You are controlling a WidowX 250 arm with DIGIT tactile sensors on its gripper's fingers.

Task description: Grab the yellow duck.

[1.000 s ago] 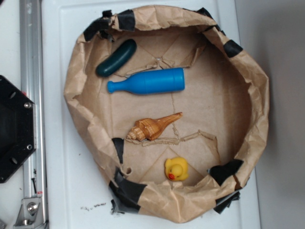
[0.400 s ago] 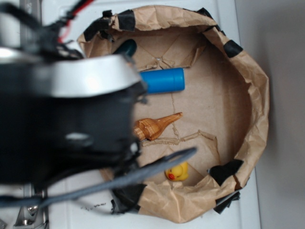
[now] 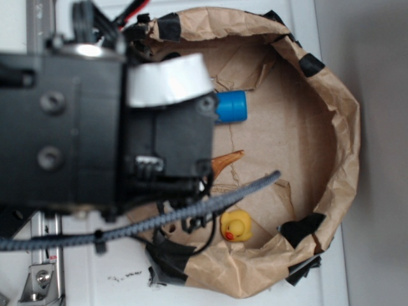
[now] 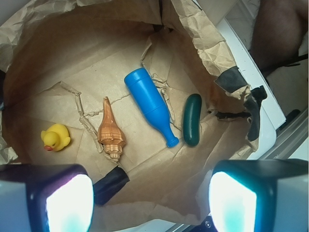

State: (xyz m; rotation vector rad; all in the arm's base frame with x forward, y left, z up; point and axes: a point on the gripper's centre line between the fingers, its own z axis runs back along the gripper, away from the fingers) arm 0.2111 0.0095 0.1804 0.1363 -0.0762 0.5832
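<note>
Gripper seemingly open above bag, well apart from yellow duck

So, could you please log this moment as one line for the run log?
phase: approach | gripper: open, high over bin | yellow duck: untouched, on paper floor, beside seashell | contact: none
</note>
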